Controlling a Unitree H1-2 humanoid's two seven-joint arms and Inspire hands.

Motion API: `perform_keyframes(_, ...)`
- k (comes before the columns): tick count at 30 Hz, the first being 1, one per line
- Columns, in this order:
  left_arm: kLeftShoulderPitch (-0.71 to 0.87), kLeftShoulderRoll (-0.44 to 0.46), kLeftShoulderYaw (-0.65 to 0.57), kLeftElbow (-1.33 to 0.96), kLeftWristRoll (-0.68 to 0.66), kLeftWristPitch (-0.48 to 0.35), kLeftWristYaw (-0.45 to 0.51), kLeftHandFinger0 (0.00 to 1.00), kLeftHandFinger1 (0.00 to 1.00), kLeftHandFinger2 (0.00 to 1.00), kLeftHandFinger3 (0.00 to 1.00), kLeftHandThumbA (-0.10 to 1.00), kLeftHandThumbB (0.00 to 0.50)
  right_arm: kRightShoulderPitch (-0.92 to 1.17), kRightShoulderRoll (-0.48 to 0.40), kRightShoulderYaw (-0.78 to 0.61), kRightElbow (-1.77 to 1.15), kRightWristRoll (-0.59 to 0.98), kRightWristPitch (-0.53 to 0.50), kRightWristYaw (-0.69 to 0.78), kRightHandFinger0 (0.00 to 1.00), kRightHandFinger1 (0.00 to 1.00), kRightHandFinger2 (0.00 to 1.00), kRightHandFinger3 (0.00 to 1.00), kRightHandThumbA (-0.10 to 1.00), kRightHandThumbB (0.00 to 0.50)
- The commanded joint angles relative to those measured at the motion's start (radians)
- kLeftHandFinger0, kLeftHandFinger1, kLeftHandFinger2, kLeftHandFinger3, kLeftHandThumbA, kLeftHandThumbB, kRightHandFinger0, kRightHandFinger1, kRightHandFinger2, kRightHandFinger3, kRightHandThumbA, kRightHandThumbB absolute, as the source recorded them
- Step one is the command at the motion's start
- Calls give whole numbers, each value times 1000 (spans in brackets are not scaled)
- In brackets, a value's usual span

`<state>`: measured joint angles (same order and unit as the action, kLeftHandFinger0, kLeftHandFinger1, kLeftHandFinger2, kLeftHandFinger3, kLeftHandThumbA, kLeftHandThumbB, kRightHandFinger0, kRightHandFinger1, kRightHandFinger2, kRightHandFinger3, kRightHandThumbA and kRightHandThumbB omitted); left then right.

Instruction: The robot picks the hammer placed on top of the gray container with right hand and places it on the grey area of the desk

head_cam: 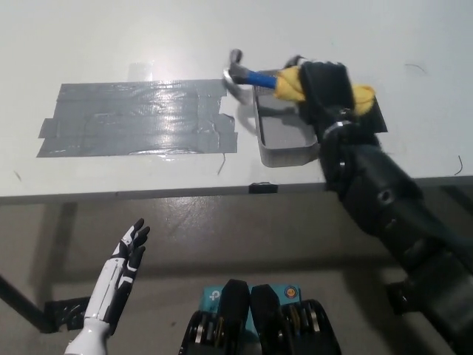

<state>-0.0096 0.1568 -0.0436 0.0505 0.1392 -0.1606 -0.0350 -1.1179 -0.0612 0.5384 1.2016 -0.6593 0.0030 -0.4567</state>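
While gripped, hammer (255,77) (blue-yellow handle)

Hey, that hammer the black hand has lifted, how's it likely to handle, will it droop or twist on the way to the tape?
The hammer looks rigid, so drooping is unlikely. Its metal head sticks out well beyond the right hand, gripping the yellow handle end, so it is probably head-heavy and may try to pivot downward. Set on the grey tape area, it should lie without rolling.
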Motion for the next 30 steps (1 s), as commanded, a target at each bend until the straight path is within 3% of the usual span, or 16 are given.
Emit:
perform_keyframes(1, -29, 33, 5, -67, 11, -18, -15, 1000, 1000, 1000, 1000, 1000, 129, -276, 112, 47, -18, -94, -109, -277, 0, 149, 581, 782, -100, 153)
perform_keyframes(3, -28, 36, 3, -64, 10, -26, -17, 1000, 1000, 1000, 1000, 1000, 135, -285, 132, 57, -4, -97, -117, -277, 0, 159, 605, 799, -100, 171)
perform_keyframes(4, -29, 34, 3, -61, 11, -25, -15, 1000, 1000, 1000, 1000, 1000, 143, -290, 139, 58, 4, -93, -131, -277, 0, 160, 606, 793, -100, 138)
perform_keyframes(7, -28, 35, 3, -68, 7, -14, -18, 1000, 1000, 1000, 1000, 1000, 144, -309, 164, 78, 28, -106, -122, -295, 0, 134, 547, 695, -100, 177)
perform_keyframes(12, -26, 42, 8, -70, -3, -10, -21, 1000, 1000, 1000, 1000, 1000, 136, -325, 169, 69, 25, -89, -127, -279, 0, 123, 560, 712, -100, 159)
perform_keyframes(15, -24, 43, 4, -73, -2, -8, -21, 1000, 1000, 1000, 1000, 1000, 150, -334, 177, 71, 37, -91, -133, -280, 0, 147, 629, 751, -100, 133)
perform_keyframes(19, -20, 39, 3, -65, -6, -19, -20, 1000, 1000, 1000, 1000, 1000, 159, -346, 216, 80, 88, -87, -146, -269, 0, 150, 631, 719, -100, 168)
perform_keyframes(21, -17, 39, 1, -67, -1, -20, -21, 1000, 1000, 1000, 1000, 1000, 148, -350, 240, 74, 109, -73, -153, -248, 0, 155, 624, 731, -100, 217)
perform_keyframes(22, -17, 39, 0, -65, 1, -23, -21, 1000, 1000, 1000, 1000, 1000, 144, -351, 246, 77, 116, -76, -151, -250, 0, 147, 586, 674, -100, 264)
perform_keyframes(23, -17, 38, -2, -66, 3, -19, -22, 1000, 1000, 1000, 1000, 1000, 142, -353, 266, 71, 134, -66, -140, -227, 0, 63, 508, 579, -100, 235)
perform_keyframes(24, -15, 36, -3, -69, 3, -15, -23, 1000, 1000, 1000, 1000, 1000, 142, -353, 281, 64, 143, -56, -128, -204, 0, 49, 499, 535, -100, 238)
perform_keyframes(25, -14, 34, -5, -69, 4, -15, -23, 1000, 1000, 1000, 1000, 1000, 153, -352, 297, 55, 153, -44, -111, -171, 0, 50, 507, 578, -100, 221)
perform_keyframes(27, -17, 33, -8, -69, 5, -19, -25, 1000, 1000, 1000, 1000, 1000, 158, -351, 318, 43, 168, -30, -86, -126, 0, 61, 499, 402, -100, 234)
perform_keyframes(28, -18, 35, -9, -65, 4, -25, -27, 1000, 1000, 1000, 1000, 1000, 152, -346, 330, 32, 179, -15, -90, -84, 0, 70, 509, 380, -100, 237)
perform_keyframes(30, -20, 34, -10, -68, 0, -25, -31, 1000, 1000, 1000, 1000, 1000, 147, -329, 342, 30, 189, -15, -86, -62, 0, 95, 509, 182, -100, 256)
